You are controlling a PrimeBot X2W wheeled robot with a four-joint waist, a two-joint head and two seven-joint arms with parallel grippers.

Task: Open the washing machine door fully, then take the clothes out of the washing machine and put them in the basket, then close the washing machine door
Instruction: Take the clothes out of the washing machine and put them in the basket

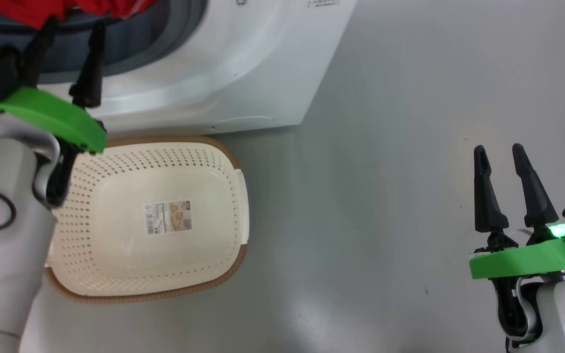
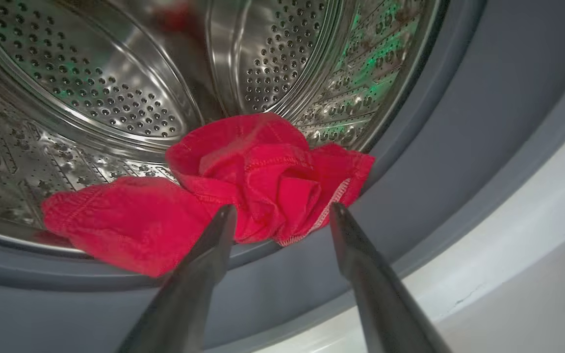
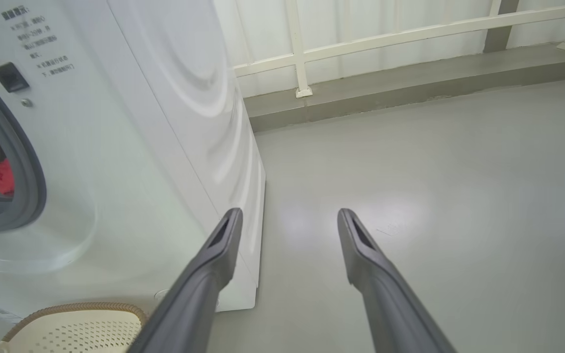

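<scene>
The bright red soft fabric clothes (image 2: 243, 166), stretched sideways on the front lip of the big white boxy washing machine (image 1: 223, 63), are found just ahead of the widely spread, empty left tool (image 2: 282, 208), whereas the equally wide right tool (image 1: 499, 152) is placed well apart.

Inside the washing machine (image 1: 243, 63), clothes (image 2: 243, 196) lie at the drum (image 2: 115, 98) lip; the basket (image 1: 130, 166) sits on the floor (image 1: 385, 196) just before the machine.

Glossy grey floor (image 3: 434, 196) meets a raised kerb (image 3: 410, 86) under white railing (image 3: 296, 49).
</scene>
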